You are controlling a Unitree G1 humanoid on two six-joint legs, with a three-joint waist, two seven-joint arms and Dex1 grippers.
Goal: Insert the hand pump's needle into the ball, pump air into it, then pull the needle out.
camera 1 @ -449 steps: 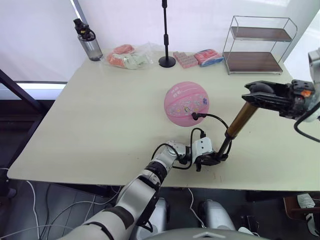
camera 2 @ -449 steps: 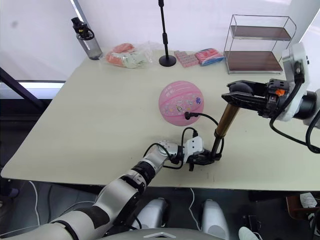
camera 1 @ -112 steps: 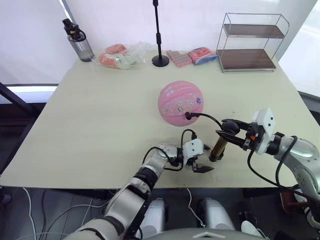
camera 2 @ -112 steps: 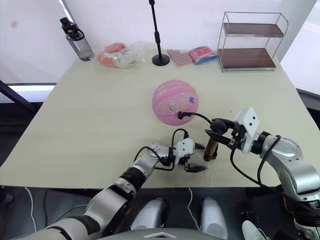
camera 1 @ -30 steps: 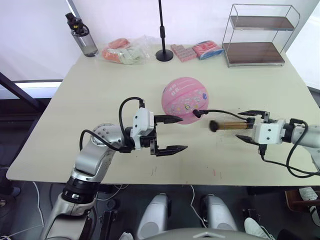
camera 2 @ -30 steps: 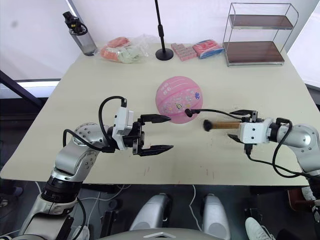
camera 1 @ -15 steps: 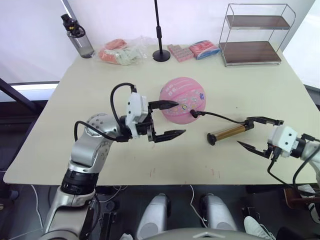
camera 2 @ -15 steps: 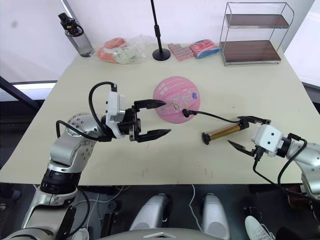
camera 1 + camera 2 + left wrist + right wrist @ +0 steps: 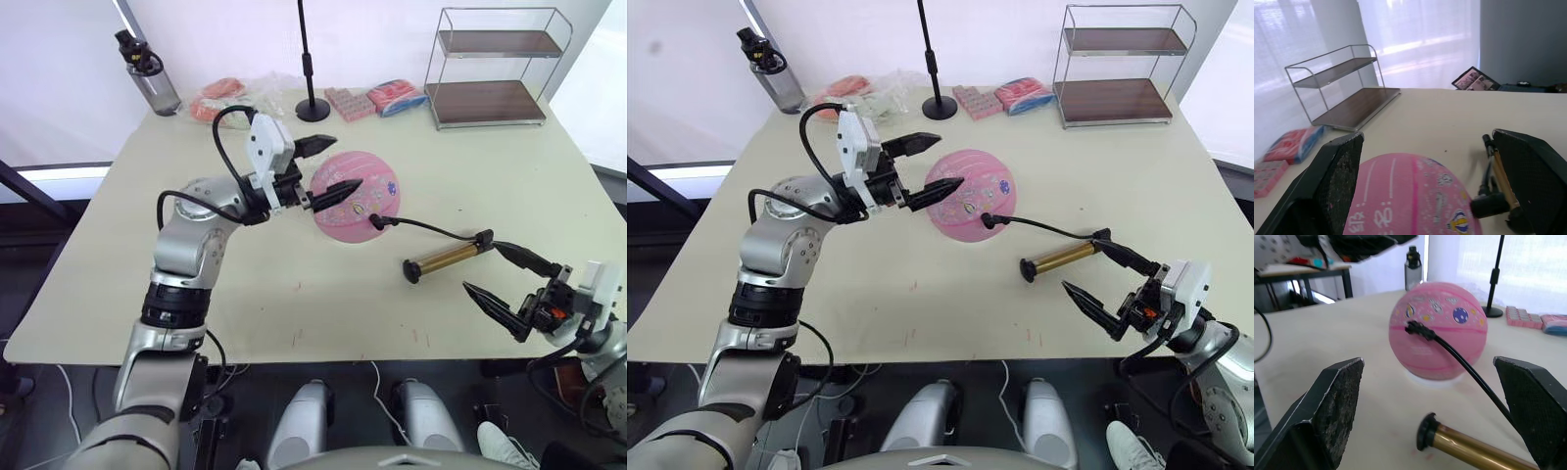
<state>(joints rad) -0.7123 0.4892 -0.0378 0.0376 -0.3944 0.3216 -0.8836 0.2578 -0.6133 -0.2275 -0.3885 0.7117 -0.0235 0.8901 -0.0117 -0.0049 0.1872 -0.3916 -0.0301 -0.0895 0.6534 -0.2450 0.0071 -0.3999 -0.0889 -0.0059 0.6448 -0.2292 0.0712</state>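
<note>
now hand pump loose, ball connected

The ball carries white markings and small cartoon prints, and some of the markings can be read as Chinese characters, such as 级 and 名. No other lettering shows anywhere.

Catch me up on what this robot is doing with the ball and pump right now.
Nothing is gripped. The hand pump lies on the table, its hose fitting plugged into the pink ball; the needle itself is hidden. The left gripper hangs open beside the ball's upper left. The right gripper is open near the pump's hose end, holding nothing. The needle is not yet pulled out.
</note>
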